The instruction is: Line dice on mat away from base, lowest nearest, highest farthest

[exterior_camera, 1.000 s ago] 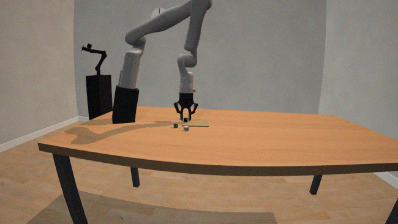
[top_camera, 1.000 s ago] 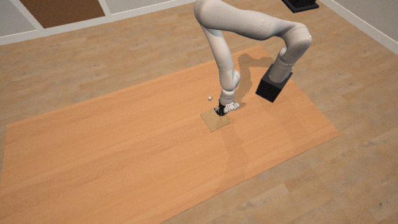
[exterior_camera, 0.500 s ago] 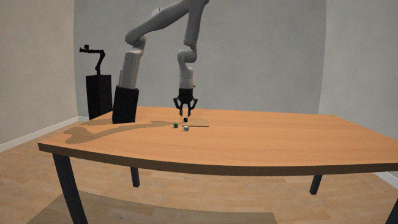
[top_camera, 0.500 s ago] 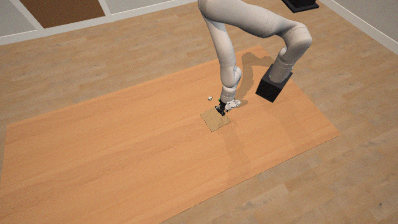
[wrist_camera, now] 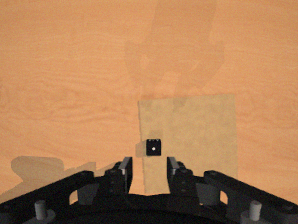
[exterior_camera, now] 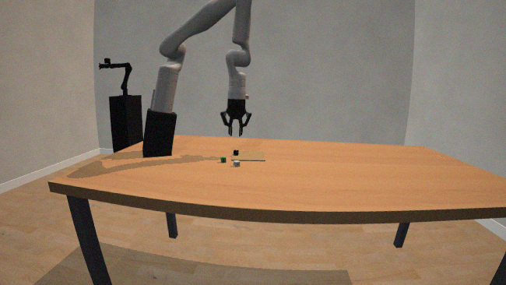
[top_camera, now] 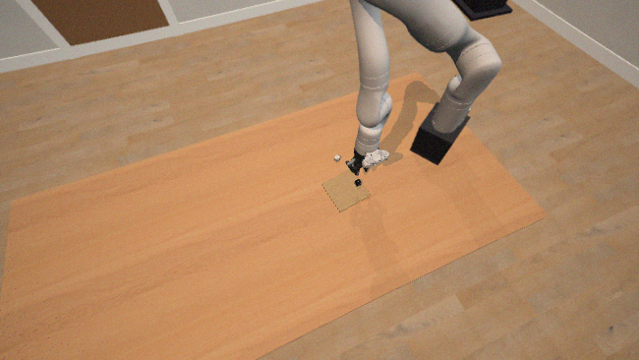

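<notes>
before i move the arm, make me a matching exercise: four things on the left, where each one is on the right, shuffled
1. black die
2. green die
3. white die
4. mat

A. off the mat, the die closest to the exterior camera
B. flat, underneath one die
C. off the mat, the die nearest the robot's base
D. on the mat

Pairs: 1-D, 2-C, 3-A, 4-B

Lifted the gripper (top_camera: 361, 171) (exterior_camera: 235, 134) (wrist_camera: 149, 166) from around the black die (top_camera: 358, 182) (exterior_camera: 236, 153) (wrist_camera: 153, 148) to well above it, widening the gap seen half a second ago. Drew the arm (top_camera: 372, 64) (exterior_camera: 242, 27) upward too, exposing the die to the top view, formerly hidden there.
</notes>
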Motion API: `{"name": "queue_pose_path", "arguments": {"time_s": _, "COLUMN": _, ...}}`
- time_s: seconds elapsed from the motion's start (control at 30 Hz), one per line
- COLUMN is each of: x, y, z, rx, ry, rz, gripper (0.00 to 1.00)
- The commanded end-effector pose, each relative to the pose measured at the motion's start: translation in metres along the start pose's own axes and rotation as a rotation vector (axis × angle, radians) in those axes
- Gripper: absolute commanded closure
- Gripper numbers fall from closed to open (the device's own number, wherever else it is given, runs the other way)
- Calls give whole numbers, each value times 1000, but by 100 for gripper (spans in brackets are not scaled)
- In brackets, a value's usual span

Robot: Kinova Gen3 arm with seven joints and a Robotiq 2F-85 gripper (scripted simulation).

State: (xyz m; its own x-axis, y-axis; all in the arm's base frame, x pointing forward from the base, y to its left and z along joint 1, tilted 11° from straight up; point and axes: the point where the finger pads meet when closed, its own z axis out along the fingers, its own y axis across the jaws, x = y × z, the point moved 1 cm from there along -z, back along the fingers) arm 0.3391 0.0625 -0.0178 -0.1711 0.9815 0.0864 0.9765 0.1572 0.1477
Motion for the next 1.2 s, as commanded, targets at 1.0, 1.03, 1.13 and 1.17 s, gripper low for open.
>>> {"name": "queue_pose_path", "arguments": {"time_s": 1.0, "x": -10, "y": 8, "z": -6, "rx": -8, "ry": -2, "rz": 99, "gripper": 0}}
{"name": "queue_pose_path", "arguments": {"time_s": 1.03, "x": -18, "y": 9, "z": -4, "rx": -3, "ry": -3, "rz": 165, "gripper": 0}}
{"name": "queue_pose_path", "arguments": {"time_s": 1.13, "x": -39, "y": 11, "z": -1, "rx": 2, "ry": -5, "rz": 325, "gripper": 0}}
{"name": "queue_pose_path", "arguments": {"time_s": 1.17, "x": -41, "y": 11, "z": -1, "rx": 2, "ry": -5, "rz": 341, "gripper": 0}}
